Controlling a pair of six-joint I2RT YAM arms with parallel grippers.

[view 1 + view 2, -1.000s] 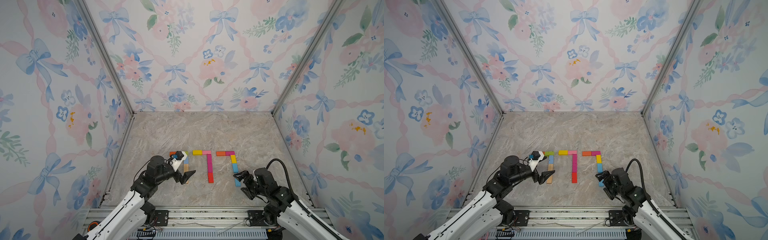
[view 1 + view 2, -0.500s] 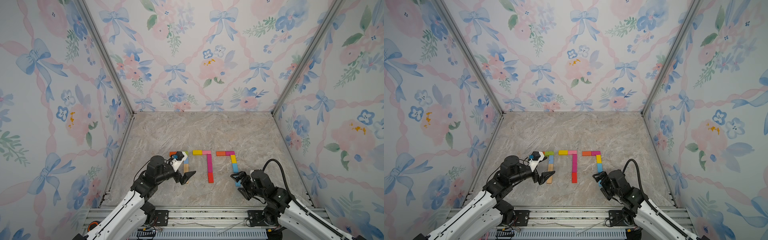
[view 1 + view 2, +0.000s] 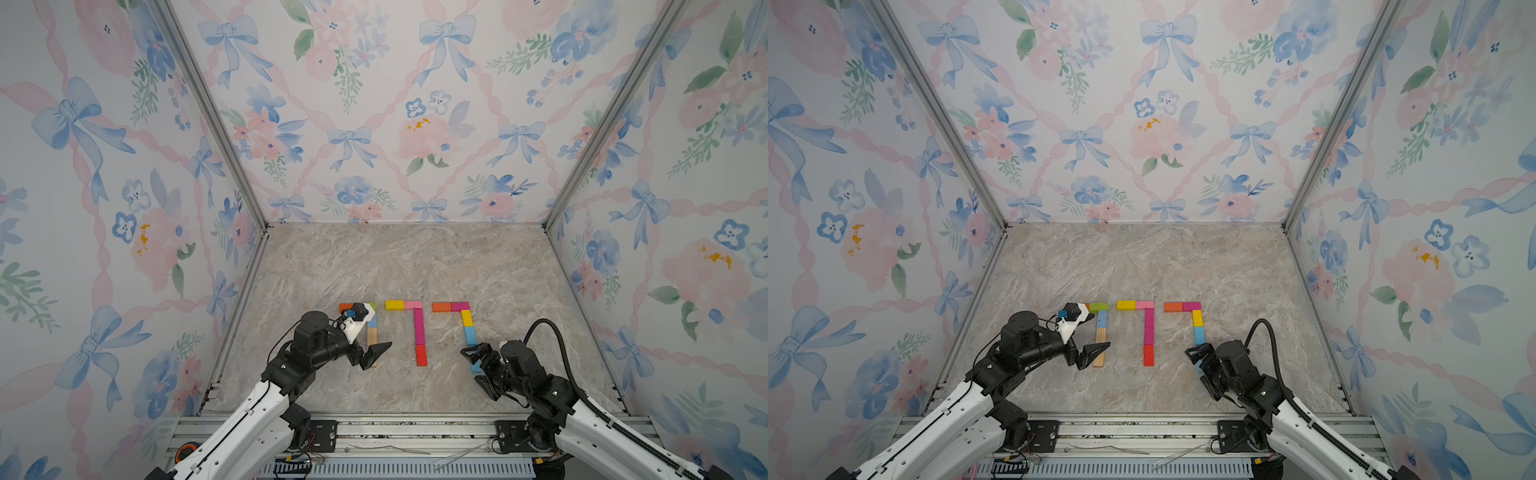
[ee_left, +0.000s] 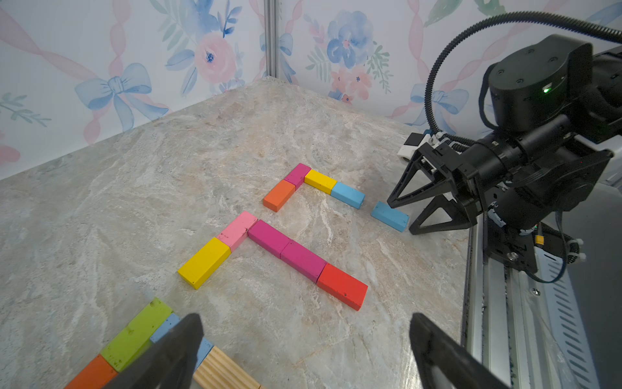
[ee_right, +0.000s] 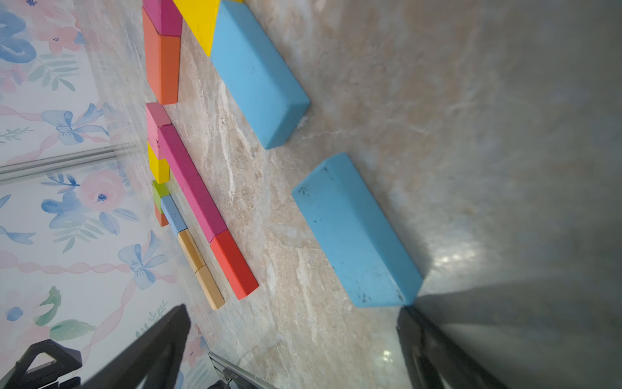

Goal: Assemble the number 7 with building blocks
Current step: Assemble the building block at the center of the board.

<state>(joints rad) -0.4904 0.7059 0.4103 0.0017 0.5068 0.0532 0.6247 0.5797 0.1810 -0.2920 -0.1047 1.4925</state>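
Three 7 shapes of building blocks lie flat on the marble floor [image 3: 415, 257]. The left one [image 3: 1100, 328] has an orange and green bar with a blue and plain wood stem. The middle one [image 3: 419, 328] is yellow, pink, magenta and red. The right one [image 3: 466, 318] is orange, magenta, yellow and blue. A loose blue block [image 5: 353, 232] [image 4: 387, 214] lies a small gap past that stem's end. My right gripper [image 5: 292, 340] [image 3: 476, 365] is open, with one fingertip [image 5: 414, 323] at the block's near corner. My left gripper [image 4: 303, 353] [image 3: 1094, 355] hangs open and empty by the wooden stem's lower end.
Flowered walls [image 3: 374, 124] close in the floor on three sides. A metal rail [image 3: 395, 432] runs along the front edge, where both arms are mounted. The right arm's black cable [image 3: 552, 332] loops above its wrist.
My right gripper has barely moved. The loose blue block and the left arm have stayed put.
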